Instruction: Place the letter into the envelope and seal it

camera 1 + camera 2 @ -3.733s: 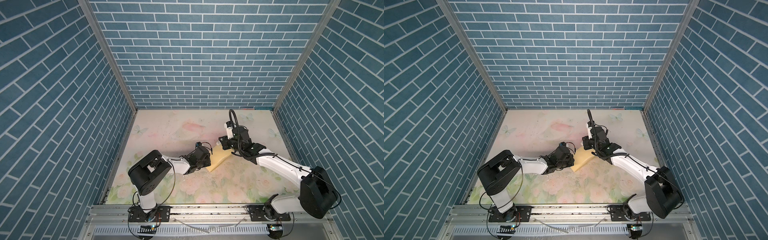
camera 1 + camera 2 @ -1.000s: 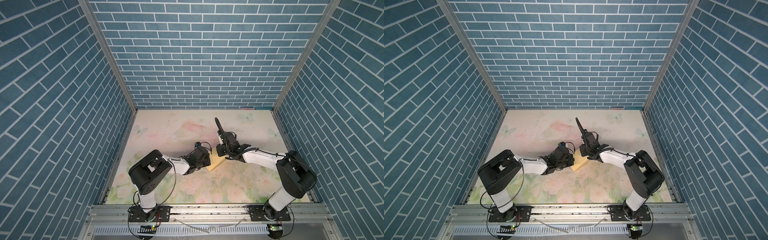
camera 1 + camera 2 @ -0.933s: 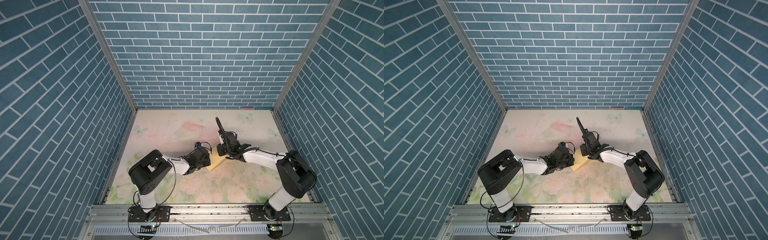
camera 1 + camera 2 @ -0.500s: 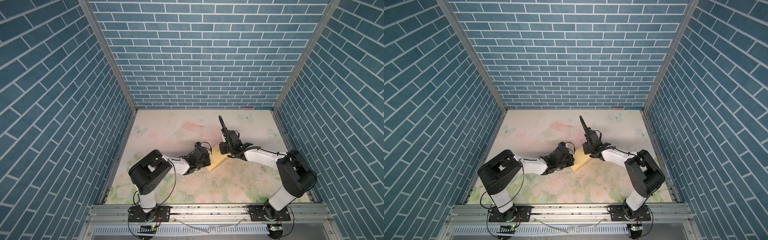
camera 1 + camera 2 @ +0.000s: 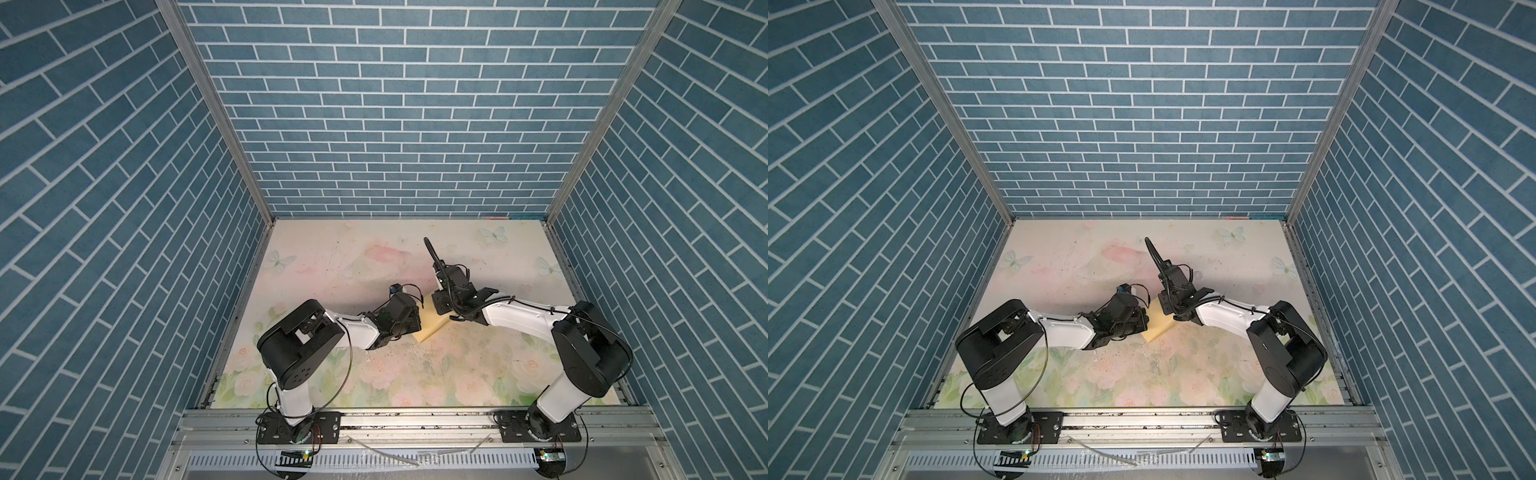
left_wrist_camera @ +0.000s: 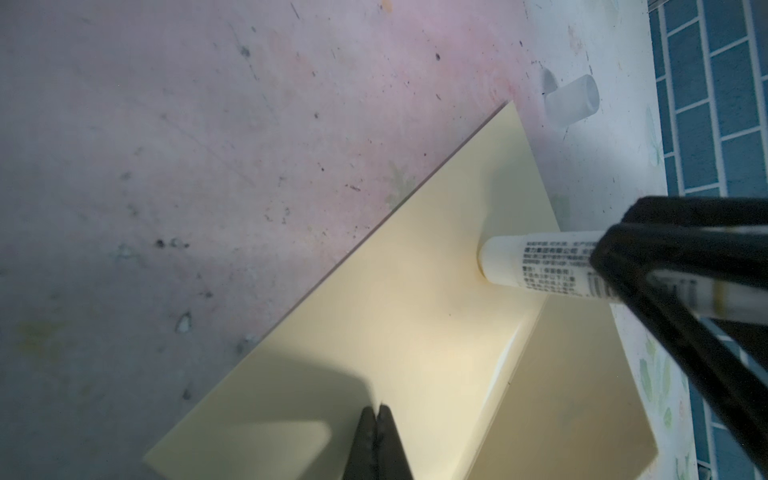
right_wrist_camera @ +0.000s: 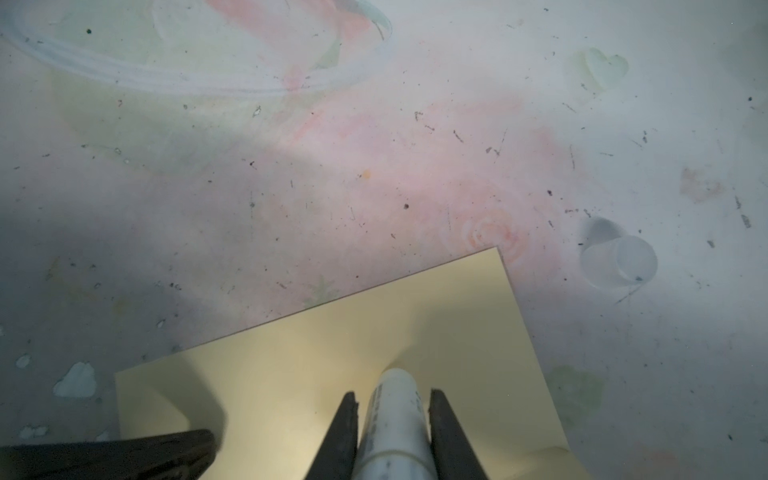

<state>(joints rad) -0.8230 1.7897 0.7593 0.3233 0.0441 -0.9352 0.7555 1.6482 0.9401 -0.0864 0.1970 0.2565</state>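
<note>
Since my right claw [image 7: 392, 395], clenched on the glue stick [image 6: 536, 266], has brought its tip down onto the envelope [image 6: 374, 311] lying mid-way on the worktop [image 6: 208, 145], gluing looks under way, while my left claw [image 6: 376, 419], shut, pins it; letter unseen, presumably inside.

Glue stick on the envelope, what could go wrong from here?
1. The glue stick, clamped in the right gripper, seems to press its tip on the envelope well in from the side edges; a long stroke could run off onto the table.
2. The left gripper, shut, touches the envelope at one spot only, so dragging glue may pivot or wrinkle it.
3. The clear cap lies loose near the envelope's corner and could get knocked away.
</note>
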